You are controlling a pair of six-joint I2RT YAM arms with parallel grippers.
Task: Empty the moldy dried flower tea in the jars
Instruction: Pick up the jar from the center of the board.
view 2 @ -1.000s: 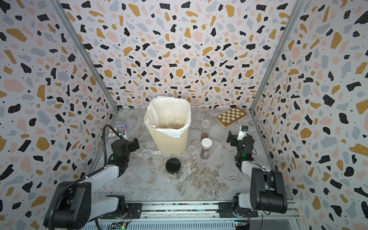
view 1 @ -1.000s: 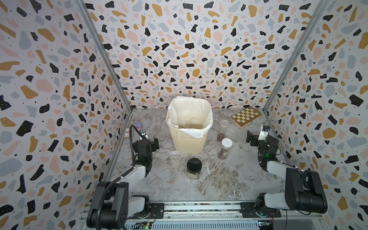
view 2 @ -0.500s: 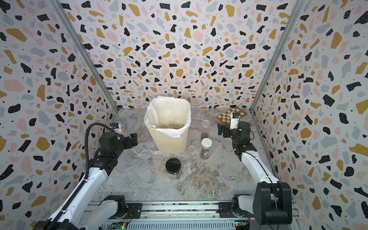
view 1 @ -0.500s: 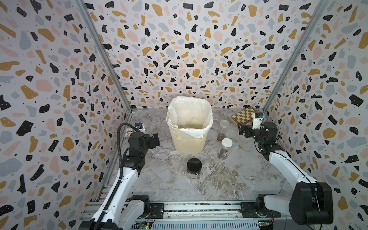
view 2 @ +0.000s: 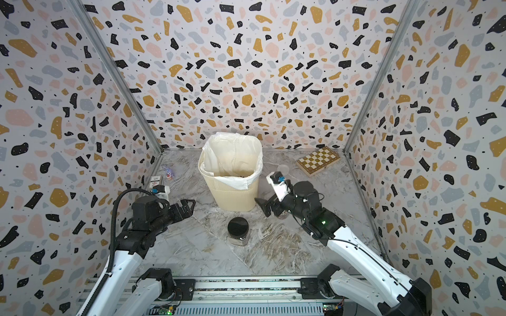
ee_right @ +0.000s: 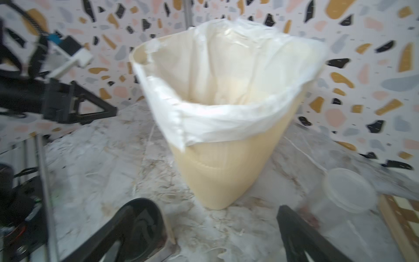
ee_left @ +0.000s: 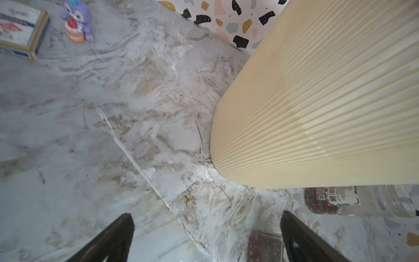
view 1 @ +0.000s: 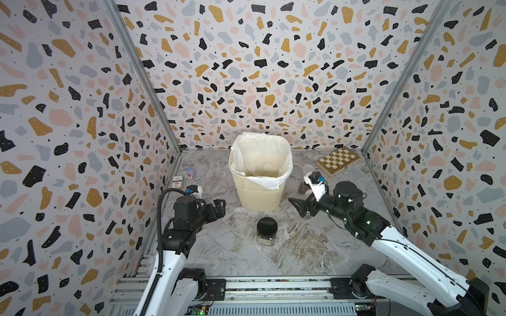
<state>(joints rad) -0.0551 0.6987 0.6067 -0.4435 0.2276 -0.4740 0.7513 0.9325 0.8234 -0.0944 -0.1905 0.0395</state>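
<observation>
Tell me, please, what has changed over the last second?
Both arms unfolded and swung inward: the left gripper now hangs by the bin's left side, the right gripper by its right, near the labelled jar. Both are open, holding nothing. The bin, the black-lidded jar and the chessboard have not moved.

Cream ribbed plastic bin (view 1: pixel 260 195) with white bag liner (view 1: pixel 262 156), centre rear. Wooden chessboard (view 1: pixel 338 161) lies in the far right corner. Purple toy figurine (ee_left: pixel 77 21) stands beside printed card box (ee_left: pixel 20 29).
</observation>
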